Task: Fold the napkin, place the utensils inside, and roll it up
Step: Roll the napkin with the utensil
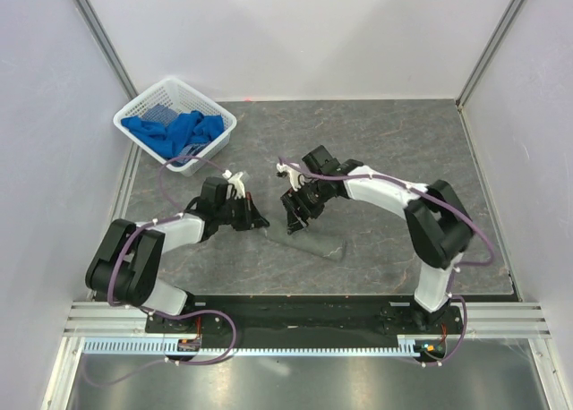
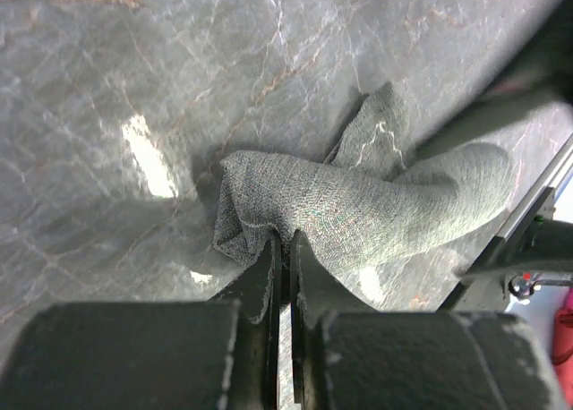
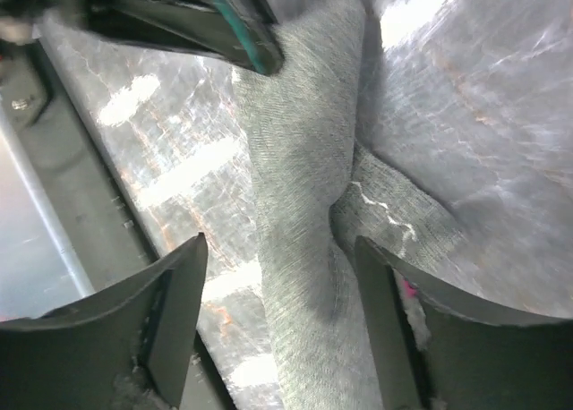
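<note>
Left wrist: left tool (image 2: pixel 286 242) closed tight against rolled napkin (image 2: pixel 376 204) edge; right tool (image 3: pixel 279 245) wide, straddling roll.

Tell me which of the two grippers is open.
The right gripper: its jaws stand wide apart, the rolled napkin between them. The left gripper is shut, tips together at the napkin's edge.

No writing, label, brand, number or sign can be read in any of the three views. The napkin (image 1: pixel 309 243) shows only plain weave and its stitched hem, and the white basket (image 1: pixel 204 98) and the marbled table (image 1: pixel 403 141) show no lettering. The small electronic parts at the arm bases (image 1: pixel 186 345) are too small to tell whether they bear any marking.
</note>
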Tool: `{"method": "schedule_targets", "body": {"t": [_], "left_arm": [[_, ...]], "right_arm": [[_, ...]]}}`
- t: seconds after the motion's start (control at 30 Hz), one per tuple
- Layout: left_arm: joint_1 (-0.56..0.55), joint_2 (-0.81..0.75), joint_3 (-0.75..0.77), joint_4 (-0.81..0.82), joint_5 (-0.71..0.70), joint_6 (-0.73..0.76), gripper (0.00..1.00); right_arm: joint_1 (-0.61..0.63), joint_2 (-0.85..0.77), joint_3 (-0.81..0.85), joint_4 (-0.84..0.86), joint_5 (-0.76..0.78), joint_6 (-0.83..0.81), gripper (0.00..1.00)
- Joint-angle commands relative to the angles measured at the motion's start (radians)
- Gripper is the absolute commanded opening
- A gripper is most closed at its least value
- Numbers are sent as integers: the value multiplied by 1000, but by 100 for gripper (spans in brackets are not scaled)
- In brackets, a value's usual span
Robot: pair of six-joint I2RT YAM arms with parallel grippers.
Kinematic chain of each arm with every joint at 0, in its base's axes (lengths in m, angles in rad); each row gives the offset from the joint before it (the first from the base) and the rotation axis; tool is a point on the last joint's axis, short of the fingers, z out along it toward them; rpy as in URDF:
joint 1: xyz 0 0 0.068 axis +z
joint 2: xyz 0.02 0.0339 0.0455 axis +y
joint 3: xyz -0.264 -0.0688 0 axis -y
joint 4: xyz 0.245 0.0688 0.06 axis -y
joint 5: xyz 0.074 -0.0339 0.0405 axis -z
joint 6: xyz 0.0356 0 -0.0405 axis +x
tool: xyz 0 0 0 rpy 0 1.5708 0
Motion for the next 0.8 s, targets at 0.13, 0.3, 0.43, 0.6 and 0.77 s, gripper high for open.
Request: {"method": "schedule_targets", "body": {"t": [0.13, 0.3, 0.43, 0.6, 0.77], "left_arm": [[-2, 56, 123, -177, 6, -67, 2], [-1, 76, 146, -196, 29, -77, 2], [-1, 71, 149, -197, 31, -77, 2], [-1, 68, 154, -197, 45, -66, 2], [1, 64, 160, -196, 60, -31, 2]], "right_arm": [[193, -216, -196, 229, 514, -98, 77], [304, -245, -271, 314, 648, -147, 78], [311, -202, -264, 311, 649, -158, 75], [308, -122, -238, 285, 700, -150, 72], [282, -78, -207, 256, 696, -138, 69]]}}
